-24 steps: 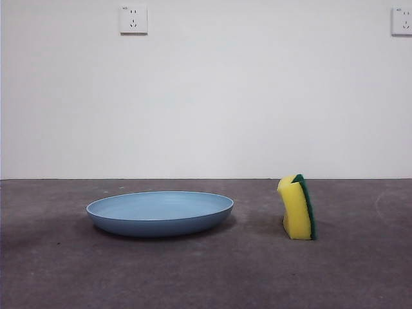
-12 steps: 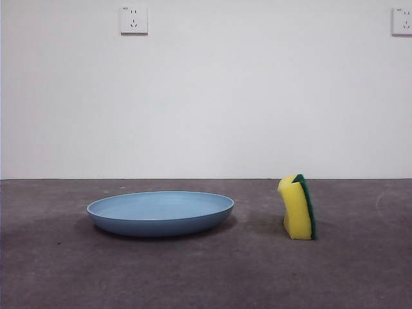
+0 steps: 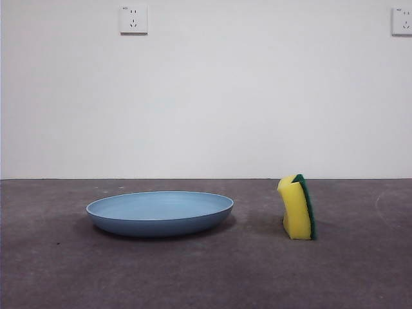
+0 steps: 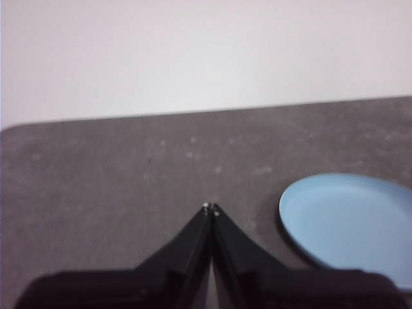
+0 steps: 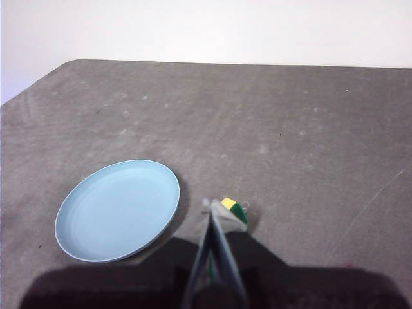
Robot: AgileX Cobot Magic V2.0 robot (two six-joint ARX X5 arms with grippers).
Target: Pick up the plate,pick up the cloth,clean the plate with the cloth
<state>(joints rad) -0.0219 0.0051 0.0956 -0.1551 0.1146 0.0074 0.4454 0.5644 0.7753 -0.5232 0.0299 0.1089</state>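
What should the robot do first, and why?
Probably open the left end effector and lower it toward the light-blue plate. Its jaws are shut and hold nothing, and the plate lies flat on the table, close beside that arm in the left wrist view. The sponge stands on edge, untouched, with the shut right end effector above it.

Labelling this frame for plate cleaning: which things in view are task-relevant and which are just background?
Task-relevant:
- plate, flat on the table
- cloth, actually a yellow and green sponge standing on edge, apart from the plate
- left gripper, shut
- right gripper, shut

Background:
- table
- two wall sockets
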